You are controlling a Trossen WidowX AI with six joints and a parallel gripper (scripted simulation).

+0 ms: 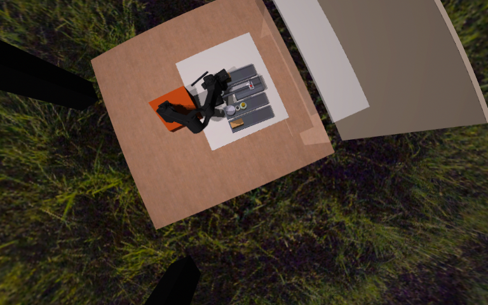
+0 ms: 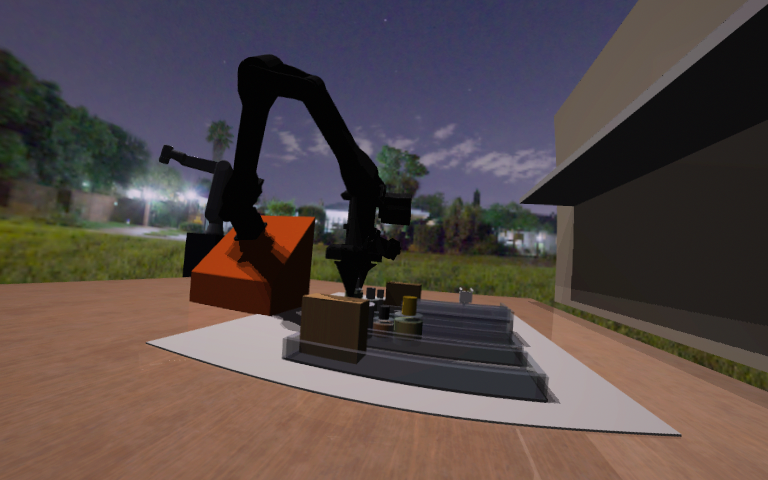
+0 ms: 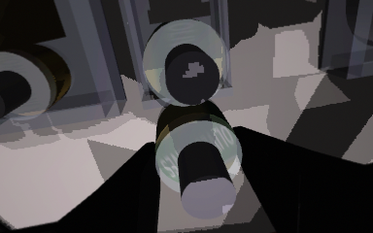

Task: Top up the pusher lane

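My gripper (image 3: 194,143) (image 2: 353,292) points down at the front of the sprung lane, shut on a jar. The held jar (image 3: 167,154) has a pale shoulder with lettering, a dark body and a tall dark knob with a grey top. The sprung lane (image 1: 248,94) (image 3: 132,29) has clear side walls. The old jar (image 3: 155,50), with a similar pale shoulder and dark knob, stands at its front end. The held jar is just in front of it; their outlines meet in the wrist view. Whether they touch, and the held jar's height over the floor, I cannot tell. The pusher plate is hidden.
Another jar (image 3: 59,78) stands in the lane on the wrist view's left. Several jars, one yellow-topped (image 1: 243,105) (image 2: 408,305), stand in the lane on the other side. Wooden blocks (image 1: 236,123) (image 2: 334,328) sit in the outer lanes. An orange wedge (image 1: 180,94) (image 2: 291,249) stands behind the arm.
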